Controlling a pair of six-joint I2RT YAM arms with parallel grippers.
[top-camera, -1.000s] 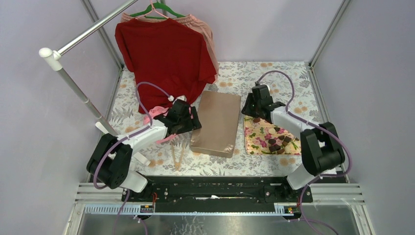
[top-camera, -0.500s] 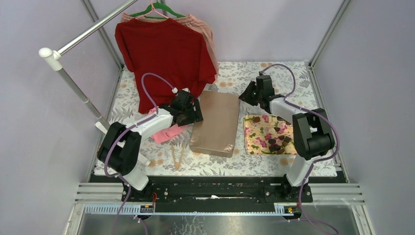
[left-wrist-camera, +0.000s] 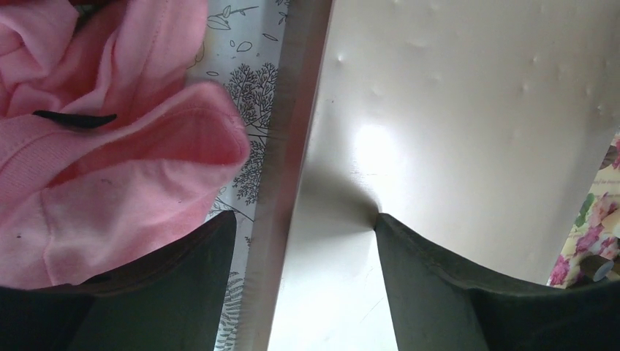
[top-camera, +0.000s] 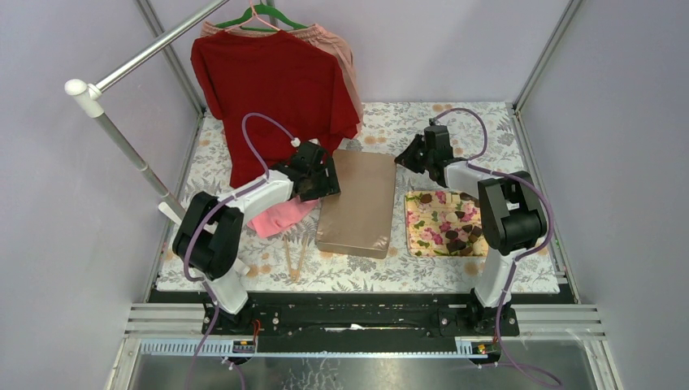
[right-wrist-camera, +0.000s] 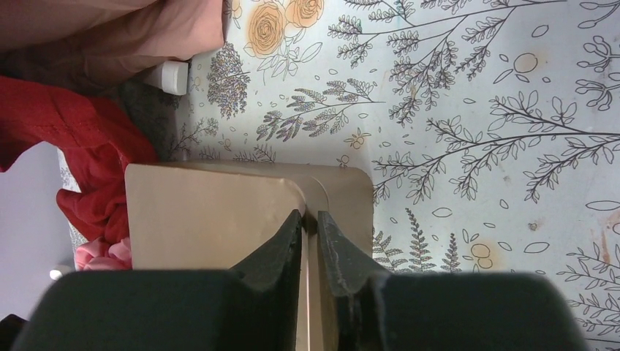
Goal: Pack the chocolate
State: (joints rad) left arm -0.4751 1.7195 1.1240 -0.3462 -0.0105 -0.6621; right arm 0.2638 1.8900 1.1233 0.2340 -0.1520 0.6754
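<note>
both arms extended forward, wrists angled inward
left arm jaws spread wide; right arm jaws nearly touching, thin gap between

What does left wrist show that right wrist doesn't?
Left wrist only: the left gripper, open, astride a box edge, and a sliver of the flowered tray.
Right wrist only: the right gripper, fingers almost together over a box corner, plus the red shirt, a tan garment and a small white cap.
Both: the box, the pink cloth and the printed tablecloth.
</note>
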